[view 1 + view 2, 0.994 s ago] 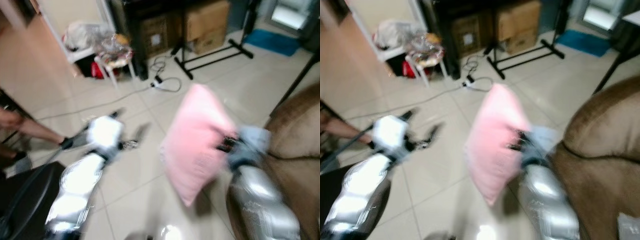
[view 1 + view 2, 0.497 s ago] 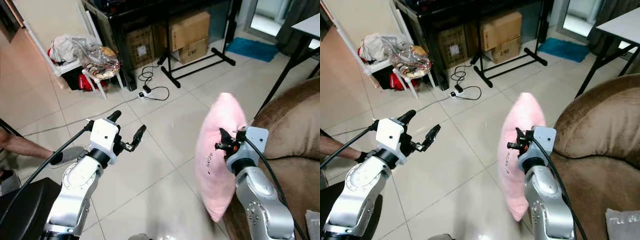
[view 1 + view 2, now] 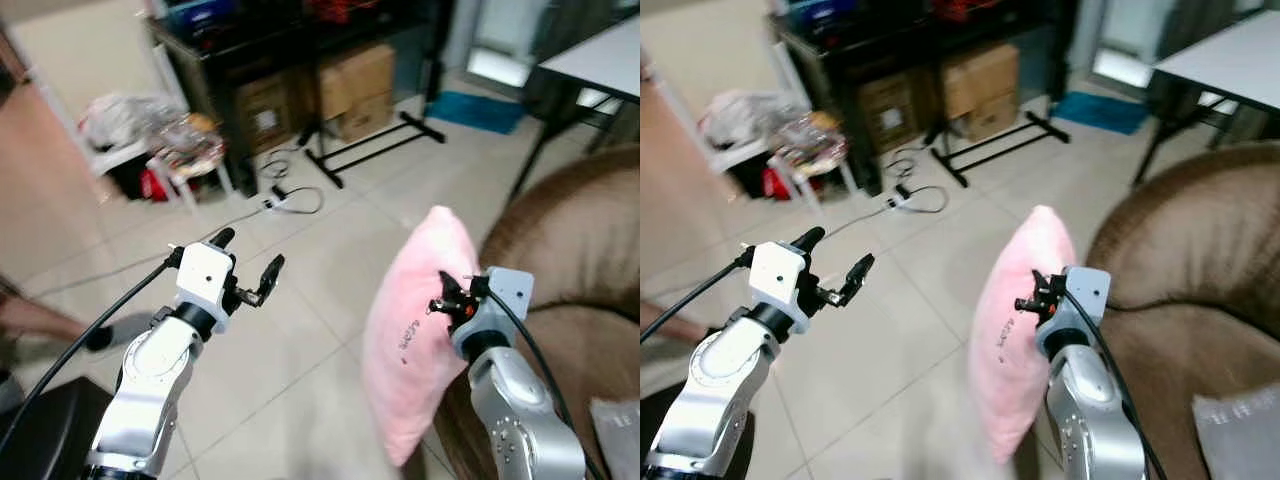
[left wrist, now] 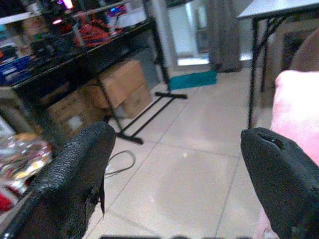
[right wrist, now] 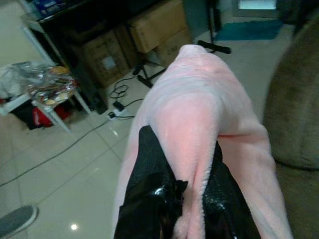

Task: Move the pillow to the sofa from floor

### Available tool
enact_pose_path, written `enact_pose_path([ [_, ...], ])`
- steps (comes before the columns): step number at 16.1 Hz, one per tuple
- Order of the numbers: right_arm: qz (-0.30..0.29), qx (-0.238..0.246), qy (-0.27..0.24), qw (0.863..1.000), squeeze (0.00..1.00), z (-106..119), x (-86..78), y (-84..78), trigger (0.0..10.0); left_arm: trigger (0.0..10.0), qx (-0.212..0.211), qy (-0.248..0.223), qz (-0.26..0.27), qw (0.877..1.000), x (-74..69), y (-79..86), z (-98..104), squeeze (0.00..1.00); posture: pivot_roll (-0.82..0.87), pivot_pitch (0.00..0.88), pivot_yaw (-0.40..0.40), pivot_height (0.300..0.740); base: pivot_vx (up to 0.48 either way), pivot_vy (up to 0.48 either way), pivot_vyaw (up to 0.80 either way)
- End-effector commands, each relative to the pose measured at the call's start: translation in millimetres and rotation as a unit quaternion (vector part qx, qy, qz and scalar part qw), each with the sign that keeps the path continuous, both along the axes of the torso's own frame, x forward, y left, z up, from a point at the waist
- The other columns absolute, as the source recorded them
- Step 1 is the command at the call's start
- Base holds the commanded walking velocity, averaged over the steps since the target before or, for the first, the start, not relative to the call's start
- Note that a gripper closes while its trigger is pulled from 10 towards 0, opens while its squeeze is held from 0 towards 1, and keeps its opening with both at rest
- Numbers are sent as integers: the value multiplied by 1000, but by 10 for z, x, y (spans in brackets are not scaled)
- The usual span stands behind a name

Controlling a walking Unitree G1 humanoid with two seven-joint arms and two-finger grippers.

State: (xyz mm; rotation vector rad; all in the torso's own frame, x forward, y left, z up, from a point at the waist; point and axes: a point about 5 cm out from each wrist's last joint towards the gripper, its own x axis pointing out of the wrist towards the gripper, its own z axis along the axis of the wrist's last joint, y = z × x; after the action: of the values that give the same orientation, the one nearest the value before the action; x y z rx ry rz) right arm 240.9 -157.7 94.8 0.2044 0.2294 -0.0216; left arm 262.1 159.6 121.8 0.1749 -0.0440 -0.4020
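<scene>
Closer to the brown sofa (image 3: 580, 250) now, the pink pillow (image 3: 415, 335) hangs off the floor, right gripper (image 5: 182, 199) jaws clamped on it; left gripper (image 3: 250, 270) jaws apart, empty.

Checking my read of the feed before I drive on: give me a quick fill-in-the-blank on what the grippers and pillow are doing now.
1. The right gripper is shut on the ____ pillow.
2. The left gripper is ____ and holds nothing.
3. The pillow hangs off the floor, beside the brown ____.
4. Under the black table stand cardboard ____.

Missing words: pink; open; sofa; boxes
</scene>
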Motion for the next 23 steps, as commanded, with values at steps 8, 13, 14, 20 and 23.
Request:
enact_pose_path([
  [8, -6, -24, -46, 999, 0, 147, 115, 46, 10000, 10000, 14, 4, 15, 1000, -5, 66, -50, 0, -71, 0, 117, 740, 0, 115, -286],
  [13, 4, -16, -47, 999, 0, 162, 175, 71, 10000, 10000, 9, 3, 10, 1000, -43, 81, -57, 0, -56, 0, 96, 740, 0, 0, -320],
  [14, 2, -16, -48, 999, 0, 162, 181, 70, 10000, 10000, 9, 3, 10, 1000, -46, 84, -59, 0, -56, 0, 95, 740, 0, 0, -800],
  [20, -8, -9, -57, 998, 0, 208, 203, 58, 10000, 10000, 4, 5, -6, 1000, -43, 65, -49, 0, -58, 0, 105, 740, 0, 0, -800],
  [23, -14, -6, -58, 998, 0, 214, 196, 47, 10000, 10000, 5, 7, -12, 1000, -35, 57, -48, 0, -59, 0, 111, 740, 254, 0, -800],
])
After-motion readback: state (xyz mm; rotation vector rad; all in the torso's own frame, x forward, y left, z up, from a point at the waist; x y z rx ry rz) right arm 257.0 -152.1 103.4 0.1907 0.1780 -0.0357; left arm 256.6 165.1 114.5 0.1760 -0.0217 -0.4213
